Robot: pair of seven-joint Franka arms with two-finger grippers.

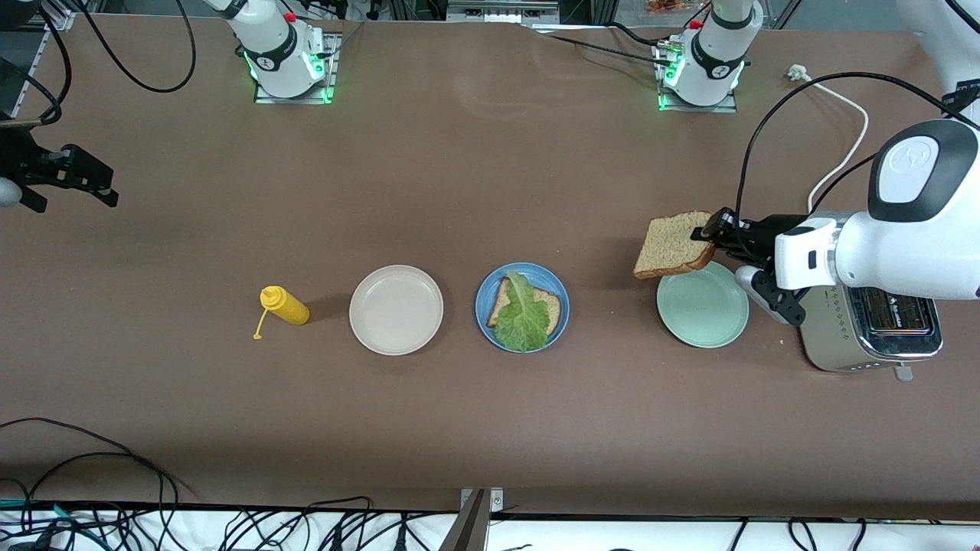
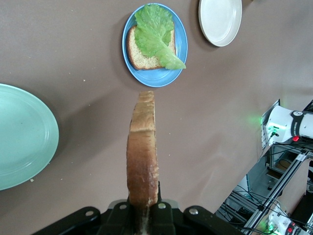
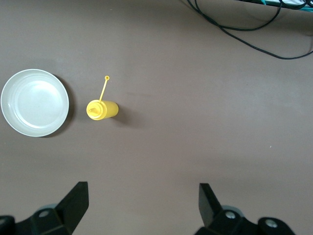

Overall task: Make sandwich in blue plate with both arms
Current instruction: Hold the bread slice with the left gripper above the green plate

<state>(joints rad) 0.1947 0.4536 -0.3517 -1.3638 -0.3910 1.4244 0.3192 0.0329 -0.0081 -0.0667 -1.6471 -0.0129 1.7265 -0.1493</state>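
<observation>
On the brown counter [image 1: 459, 191] we see a yellow squeeze bottle [image 1: 285, 305] with its cap hanging off, then a round beige plate [image 1: 396, 309], the round mid-blue plate [image 1: 522, 307] and a pale green plate [image 1: 702, 304] in a row toward the left arm's end, where a shiny metal toaster [image 1: 873, 329] stands partly hidden under the left arm. On the blue plate lies one slice of brown wholegrain bread [image 1: 545, 304] with a ruffled green lettuce leaf [image 1: 523, 315] draped over it. The left hand [image 1: 716, 233] is clamped on the edge of a second brown bread slice [image 1: 674, 245], held up over the green plate's rim, perhaps just past it. The right hand [image 3: 142, 198] waits with fingers spread wide, holding nothing, above the counter near the bottle.
</observation>
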